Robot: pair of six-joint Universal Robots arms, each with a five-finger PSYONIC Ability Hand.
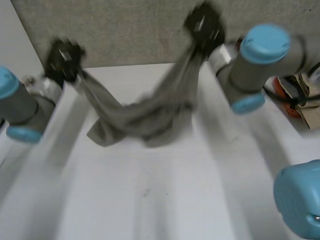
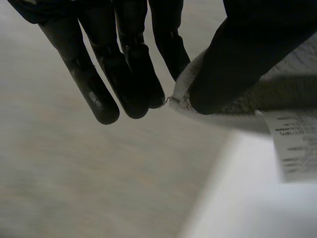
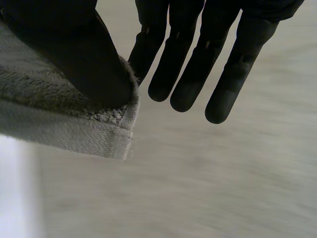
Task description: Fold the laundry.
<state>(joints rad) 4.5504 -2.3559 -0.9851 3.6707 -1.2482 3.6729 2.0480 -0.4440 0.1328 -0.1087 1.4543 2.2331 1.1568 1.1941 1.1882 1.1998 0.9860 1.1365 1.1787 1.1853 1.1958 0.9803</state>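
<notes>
Left hand: thumb clamps one corner of the grey towel against a finger, other fingers straight and free (care label hangs just beside that corner). Towel is lifted off the white table at both ends and strung between the hands, its long axis running left to right across the far side of the table. The middle sags low toward the tabletop; cannot tell whether it touches. Right hand: same hold, thumb pinching the opposite corner, remaining fingers extended. Judgement: towel hangs below and between both hands, neither nearer its middle, so the next move needs both spreading apart, still raised, to draw out the slack before it is laid down.
</notes>
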